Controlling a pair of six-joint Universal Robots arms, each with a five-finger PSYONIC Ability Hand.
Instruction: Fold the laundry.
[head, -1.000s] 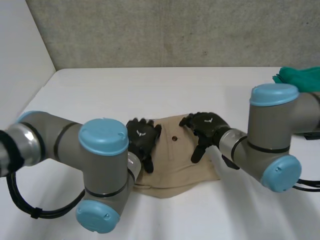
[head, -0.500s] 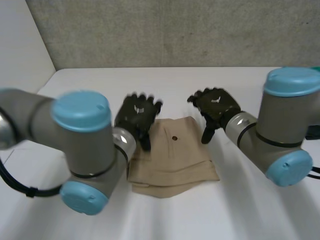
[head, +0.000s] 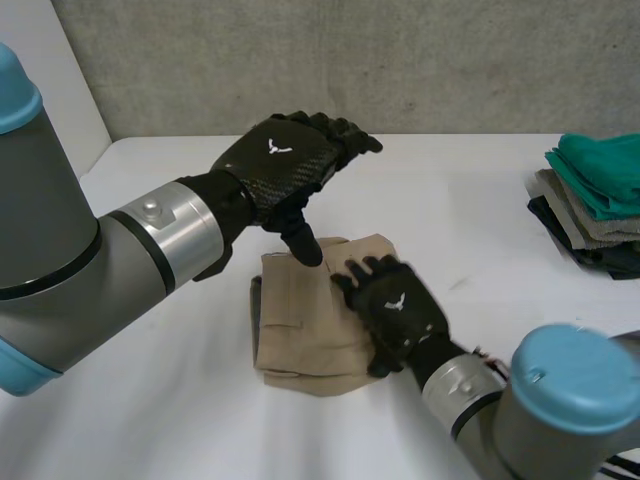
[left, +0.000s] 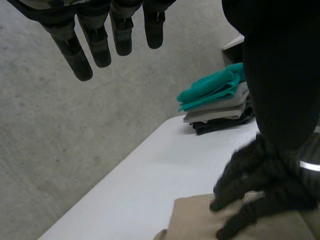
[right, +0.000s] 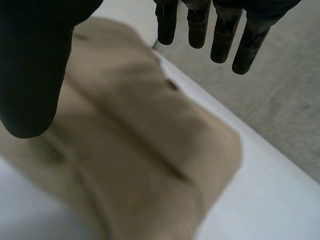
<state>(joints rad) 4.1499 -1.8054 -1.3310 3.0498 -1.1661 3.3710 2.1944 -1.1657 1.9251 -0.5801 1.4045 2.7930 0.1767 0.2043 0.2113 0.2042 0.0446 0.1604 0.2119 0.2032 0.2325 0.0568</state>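
A folded tan garment (head: 300, 325) lies flat on the white table (head: 150, 400), a small dark button (right: 171, 84) on its top layer. My left hand (head: 285, 160) hangs open in the air above the garment's far edge, fingers (left: 100, 37) straight and thumb pointing down, holding nothing. My right hand (head: 395, 310) is open, palm down over the garment's right side, fingers (right: 210, 25) straight and spread toward the far edge. In the left wrist view, the right hand (left: 255, 197) sits over the tan garment (left: 195, 220). Whether it touches the cloth I cannot tell.
A stack of folded clothes (head: 590, 200), teal on top over grey and dark pieces, sits at the table's far right edge, also the stack (left: 220, 100) in the left wrist view. A grey wall (head: 350, 60) runs behind the table.
The left hand has risen off the garment's left side into the air. The right hand has swung from the far right corner to the near right side. The garment has stayed folded.
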